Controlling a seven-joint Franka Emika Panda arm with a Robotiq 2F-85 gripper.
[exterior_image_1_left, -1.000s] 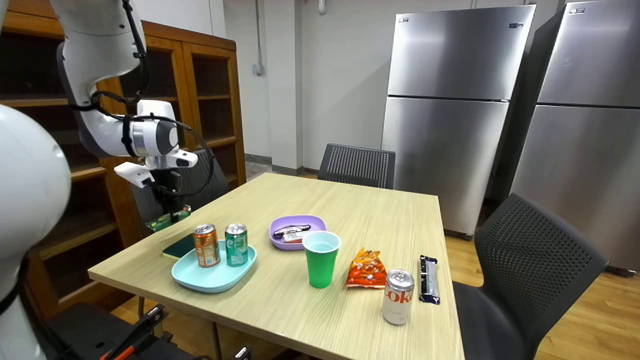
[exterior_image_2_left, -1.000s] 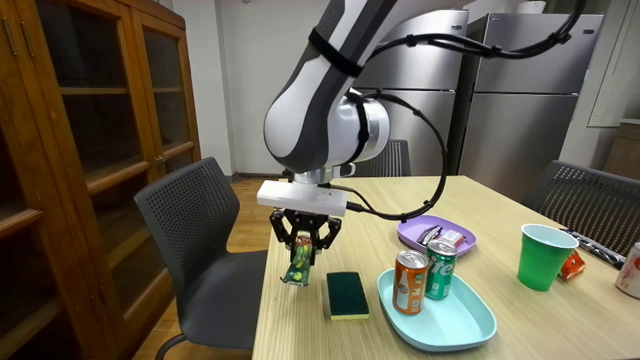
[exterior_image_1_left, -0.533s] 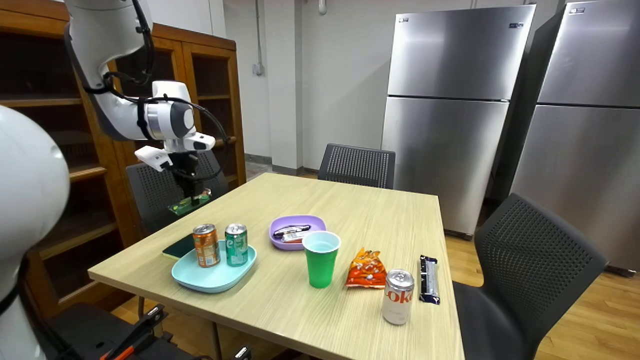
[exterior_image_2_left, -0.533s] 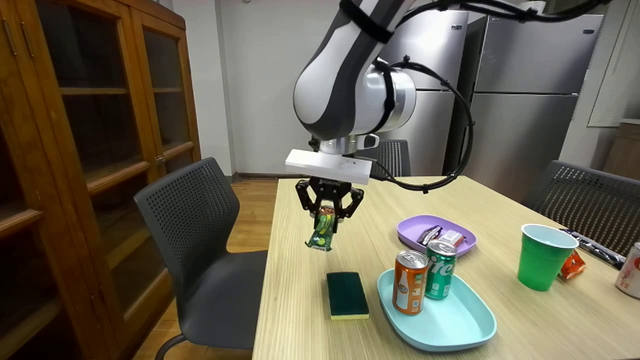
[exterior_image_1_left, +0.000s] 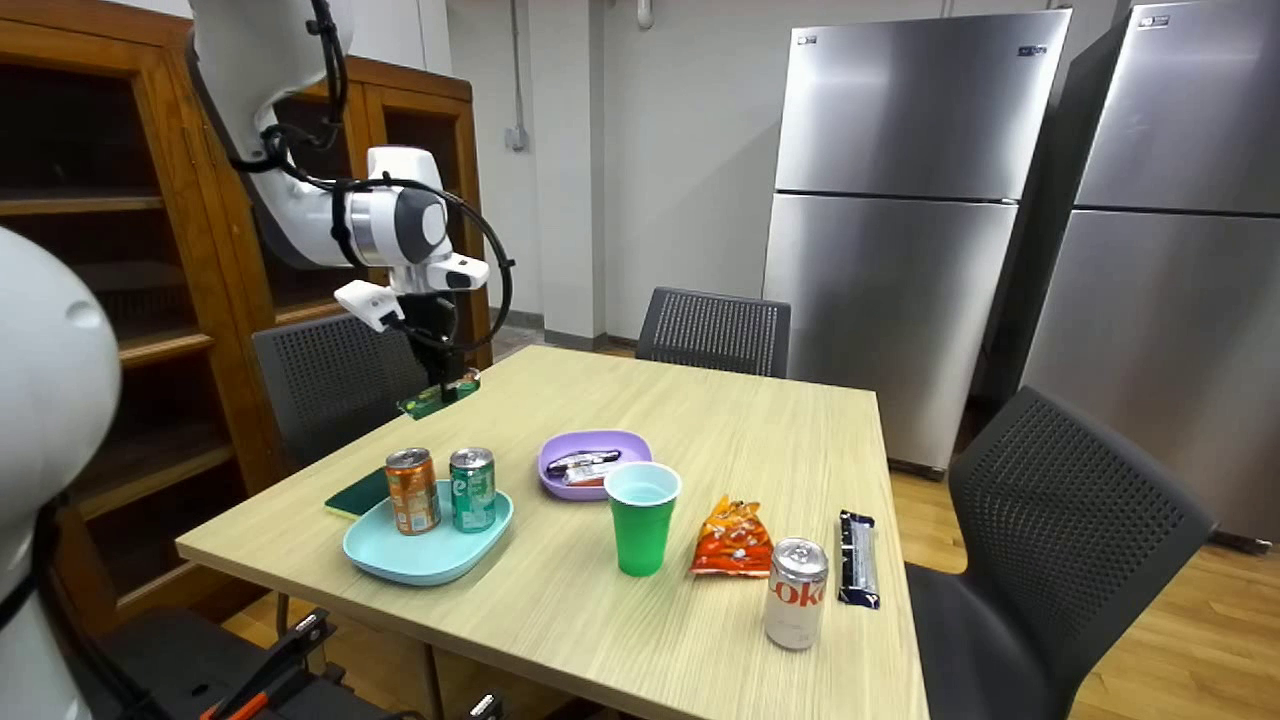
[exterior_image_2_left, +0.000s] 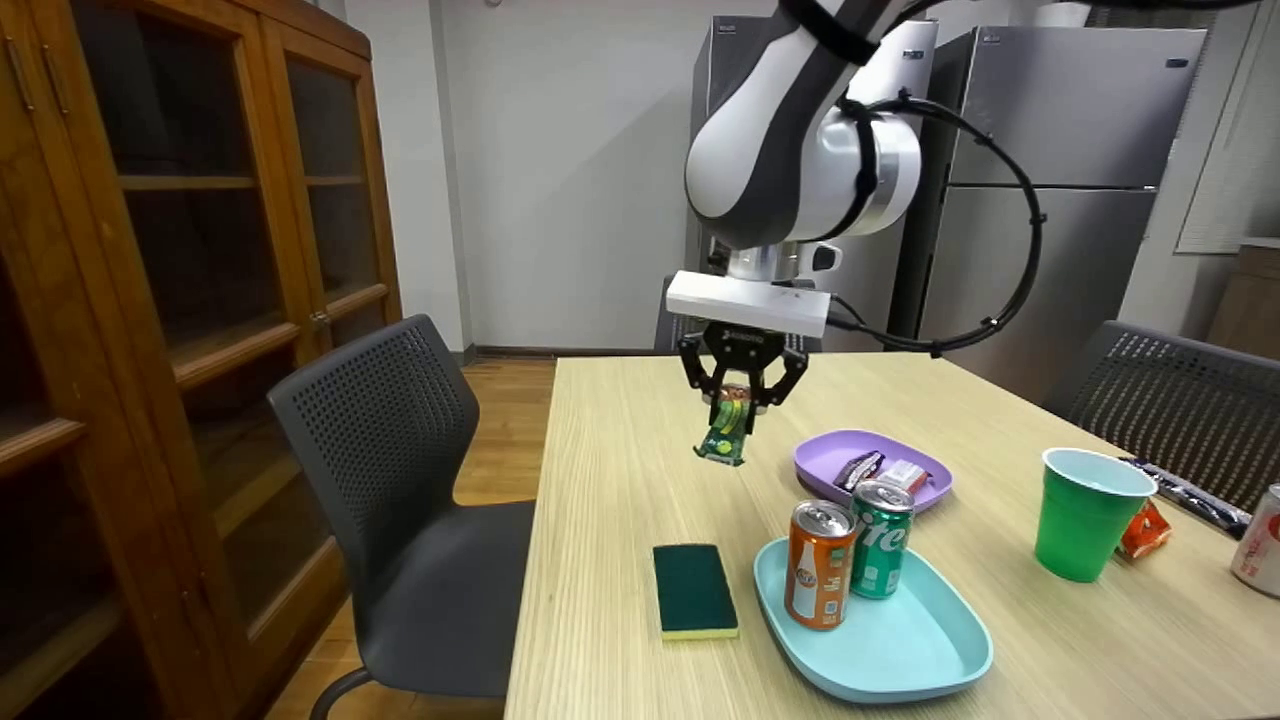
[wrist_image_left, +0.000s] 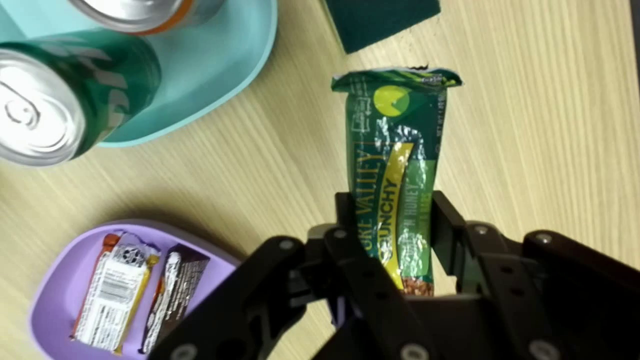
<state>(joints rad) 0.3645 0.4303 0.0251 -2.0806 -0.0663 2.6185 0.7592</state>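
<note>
My gripper (wrist_image_left: 392, 215) is shut on a green granola bar in a wrapper (wrist_image_left: 395, 125), one finger pressed to each long side. In an exterior view the bar (exterior_image_2_left: 722, 442) hangs tilted from the gripper (exterior_image_2_left: 733, 415), above the wooden table. Its inner end is partly hidden by the gripper. A dark green sponge with a yellow underside (exterior_image_2_left: 694, 588) lies nearer that camera. Right of the bar there stands a purple tray (exterior_image_2_left: 815, 472) holding small wrapped bars. An orange can (exterior_image_2_left: 820, 575) and a green can (exterior_image_2_left: 882, 550) stand in a light blue tray (exterior_image_2_left: 920, 665).
Farther along the table are a green cup (exterior_image_1_left: 642, 535), an orange snack bag (exterior_image_1_left: 733, 545), a silver-white Coke can (exterior_image_1_left: 797, 600) and a dark wrapped bar (exterior_image_1_left: 858, 560). Chairs surround the table, including a grey chair (exterior_image_2_left: 400, 470) by the wooden cabinet (exterior_image_2_left: 190, 300).
The arm has carried the granola bar rightward in both exterior views, from near the table's edge beside the cabinet toward the purple tray. It also rose higher. The grip has stayed the same.
</note>
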